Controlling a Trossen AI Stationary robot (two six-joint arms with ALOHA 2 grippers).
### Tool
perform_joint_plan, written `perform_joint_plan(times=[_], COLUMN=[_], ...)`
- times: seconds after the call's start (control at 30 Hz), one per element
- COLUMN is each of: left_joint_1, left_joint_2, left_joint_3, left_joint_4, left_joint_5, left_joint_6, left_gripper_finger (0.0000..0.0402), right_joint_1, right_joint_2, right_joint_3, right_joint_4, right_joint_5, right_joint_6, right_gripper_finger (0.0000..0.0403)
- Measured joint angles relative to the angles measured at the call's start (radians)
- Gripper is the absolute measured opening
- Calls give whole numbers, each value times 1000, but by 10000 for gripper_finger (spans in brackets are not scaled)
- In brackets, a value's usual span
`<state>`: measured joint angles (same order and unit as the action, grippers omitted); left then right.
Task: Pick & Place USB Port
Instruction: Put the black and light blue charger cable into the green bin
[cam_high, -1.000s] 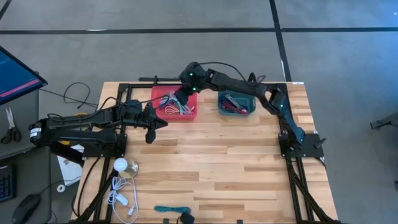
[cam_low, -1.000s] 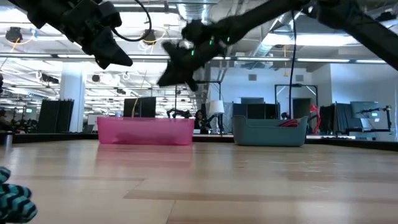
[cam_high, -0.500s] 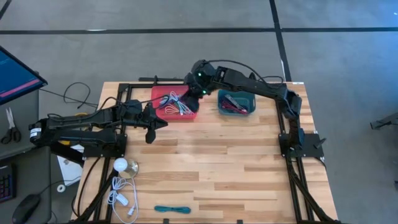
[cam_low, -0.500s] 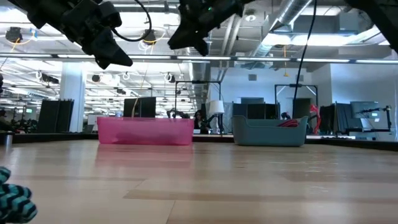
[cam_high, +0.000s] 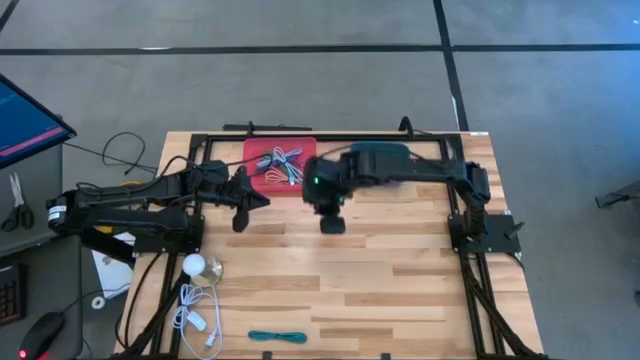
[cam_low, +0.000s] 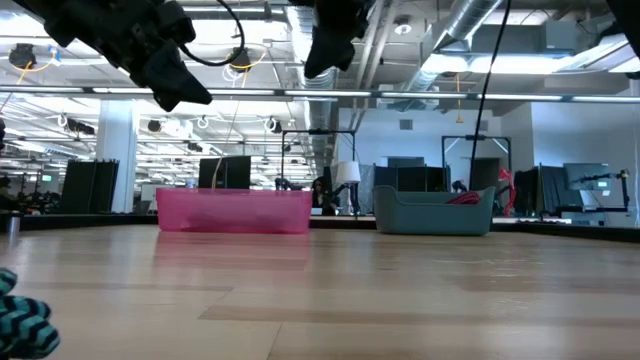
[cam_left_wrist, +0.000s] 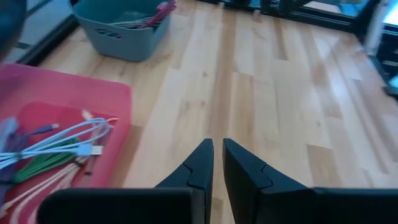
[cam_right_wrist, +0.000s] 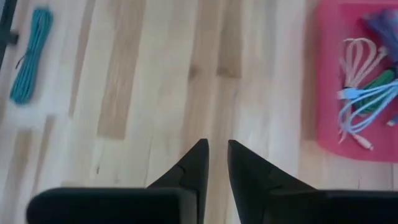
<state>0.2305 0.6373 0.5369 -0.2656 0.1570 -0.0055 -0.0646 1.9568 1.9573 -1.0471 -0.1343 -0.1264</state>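
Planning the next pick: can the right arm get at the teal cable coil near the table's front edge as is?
Probably yes. The right gripper hangs empty over mid-table, and only bare wood lies between it and the teal cable coil. The left gripper waits off to the side.

scissors (cam_high: 14, 203) left of table | white cable with adapter block | monitor (cam_high: 25, 122)

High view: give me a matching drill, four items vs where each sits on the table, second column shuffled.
Items:
1. pink bin
2. teal cable coil
3. right tool
4. left tool

Places:
A. near edge of the table, by the white cable with the adapter block
B. far edge, holding loose cables
C. over bare wood just left of the pink bin's near corner
D. over bare wood near the table's middle, in front of the bins

Pairs: 1-B, 2-A, 3-D, 4-C
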Motion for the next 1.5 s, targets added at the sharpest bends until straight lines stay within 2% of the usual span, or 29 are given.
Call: perform_joint_plan(times=[0.23, 0.47, 0.93, 1.03, 1.33, 1.5], left_joint_1=[-29, -64, -122, -128, -130, -130], left_joint_2=[0, 0, 0, 0, 0, 0], left_joint_3=[0, 0, 0, 0, 0, 0], left_joint_4=[-1, -1, -7, -8, -19, -14], left_joint_5=[39, 39, 39, 39, 39, 30], left_joint_6=[0, 0, 0, 0, 0, 17], left_gripper_finger=[34, 34, 34, 34, 34, 34], right_joint_1=[100, 124, 132, 138, 135, 153], right_joint_2=[-5, -9, -80, -169, -643, -879], right_joint_3=[0, 0, -23, -177, -967, -1248], right_joint_4=[-16, -15, 55, 192, 928, 1185], right_joint_5=[95, 95, 100, 98, 84, 98], right_joint_6=[-4, 1, -13, -5, 141, 129], right_gripper_finger=[27, 2, 1, 1, 0, 0])
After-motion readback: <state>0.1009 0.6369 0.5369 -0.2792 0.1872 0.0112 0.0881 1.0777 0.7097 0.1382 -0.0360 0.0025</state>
